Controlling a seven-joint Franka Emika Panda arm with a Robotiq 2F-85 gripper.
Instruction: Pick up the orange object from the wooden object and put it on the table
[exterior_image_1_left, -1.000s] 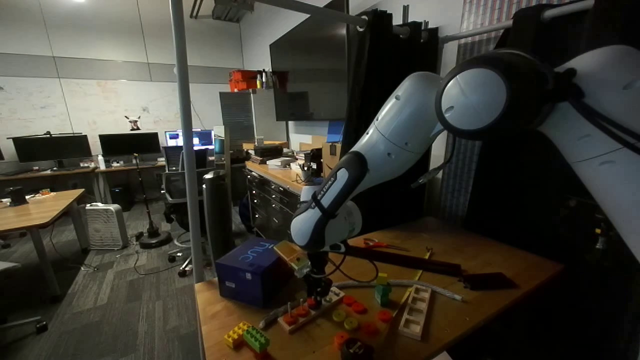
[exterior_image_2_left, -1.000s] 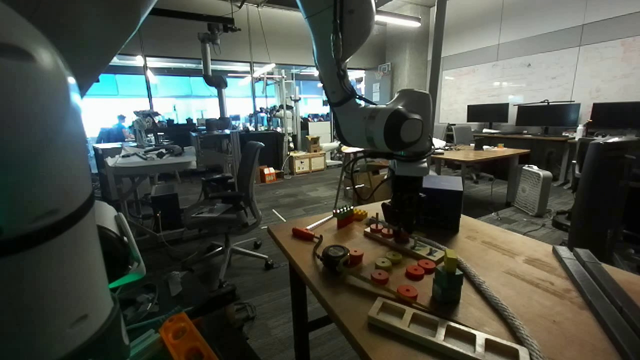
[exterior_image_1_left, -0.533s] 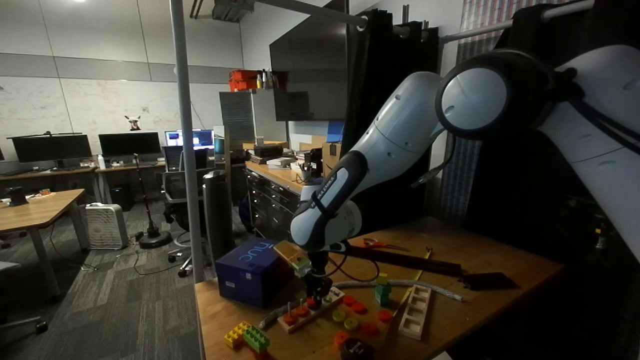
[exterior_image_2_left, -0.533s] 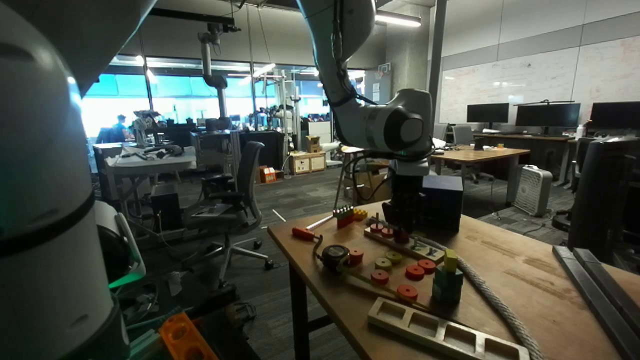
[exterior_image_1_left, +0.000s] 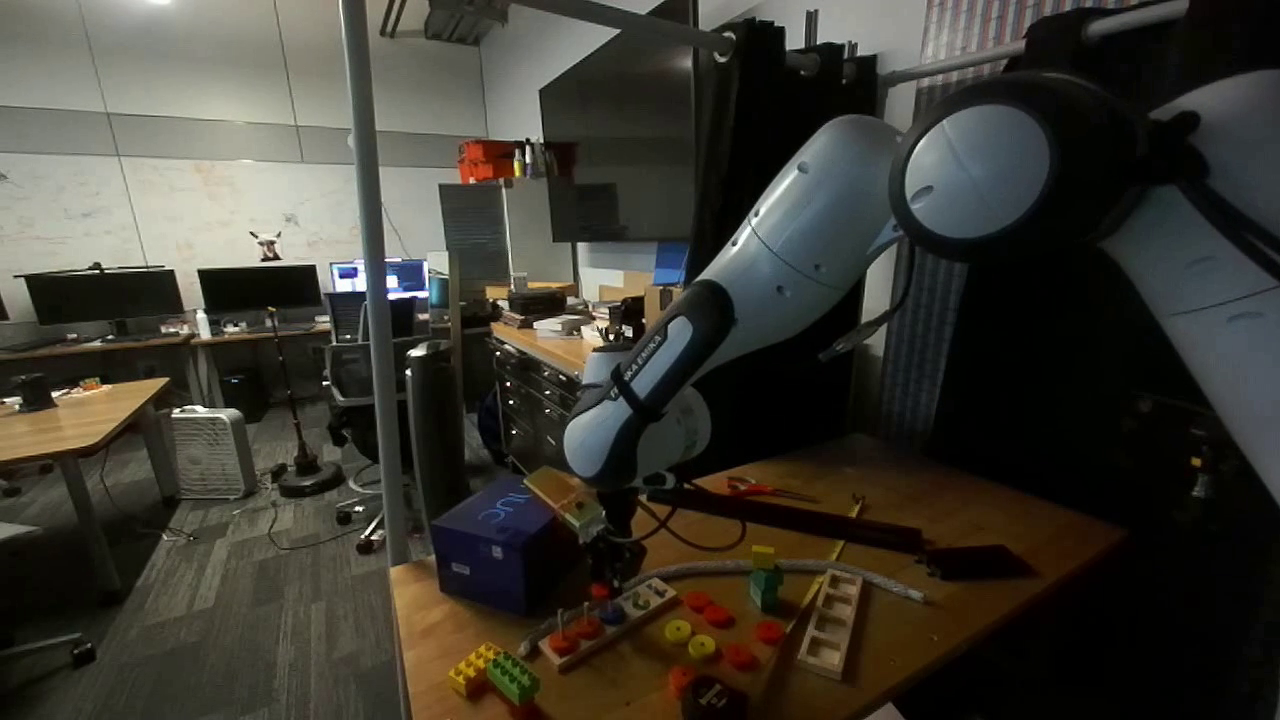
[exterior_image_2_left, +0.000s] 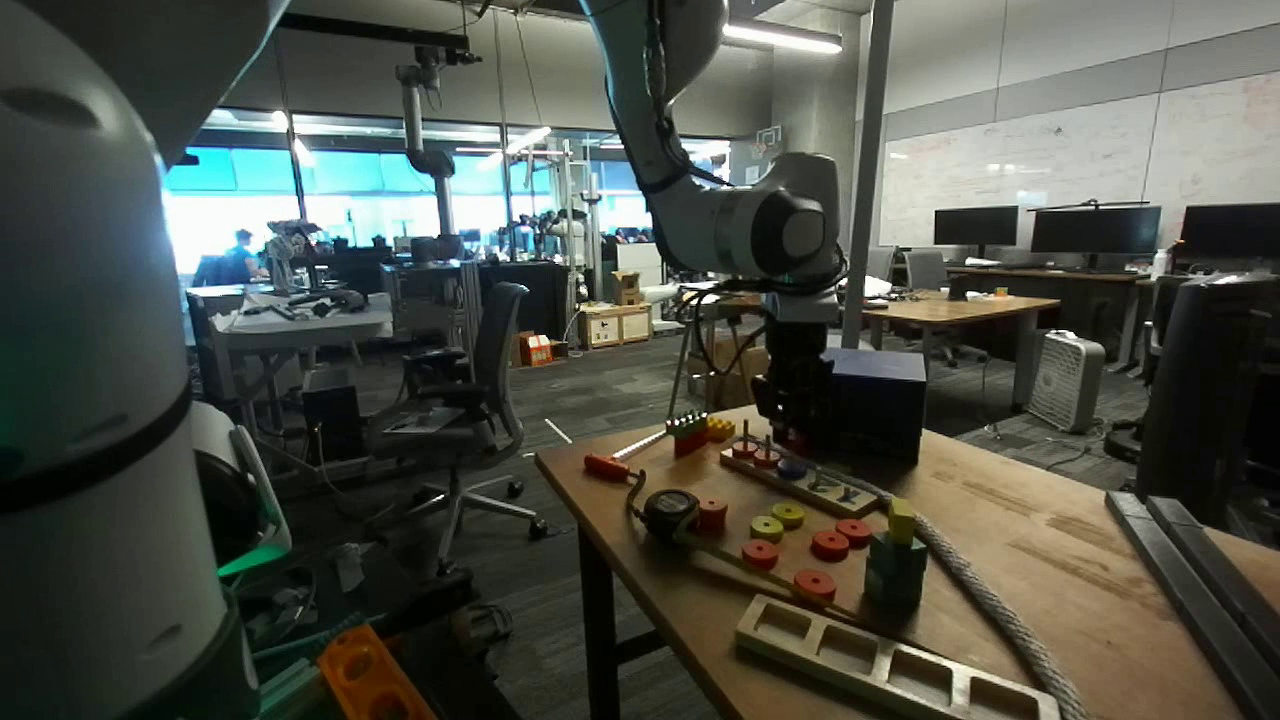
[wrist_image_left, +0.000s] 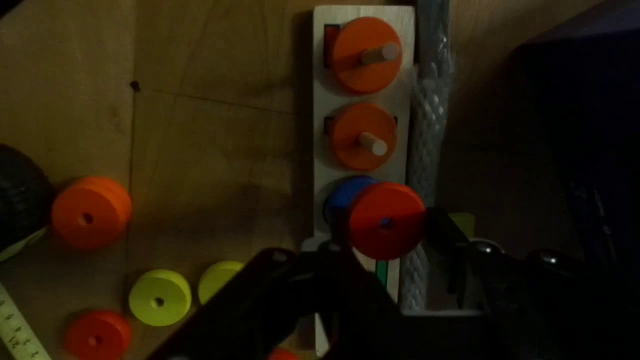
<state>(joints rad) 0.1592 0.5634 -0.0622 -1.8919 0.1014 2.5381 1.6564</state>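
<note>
My gripper (wrist_image_left: 390, 231) is shut on an orange-red disc (wrist_image_left: 386, 205) with a centre hole. It holds the disc above the pale wooden peg board (wrist_image_left: 322, 97), over the edge of a blue disc (wrist_image_left: 342, 197) that sits on the board. Two orange discs (wrist_image_left: 367, 56) remain on pegs at one end of the board. In an exterior view the gripper (exterior_image_1_left: 610, 572) holds the orange disc (exterior_image_1_left: 599, 591) behind the board (exterior_image_1_left: 655, 597). In an exterior view the held disc is dark and partly hidden under the gripper (exterior_image_2_left: 795, 415). The table (exterior_image_2_left: 1010, 530) is light brown wood.
A dark blue box (exterior_image_1_left: 505, 560) stands close beside the gripper. A grey rope (exterior_image_2_left: 970, 580) runs along the board. Several loose red and yellow discs, a tape measure (exterior_image_2_left: 670, 512), a block tower (exterior_image_2_left: 895, 570), a wooden tray with square recesses (exterior_image_2_left: 850, 645) and toy bricks (exterior_image_1_left: 510, 678) lie around.
My gripper has risen and moved toward the blue box, lifting the orange disc off the board. The blue disc underneath now shows. The board has shifted slightly to the left in both exterior views.
</note>
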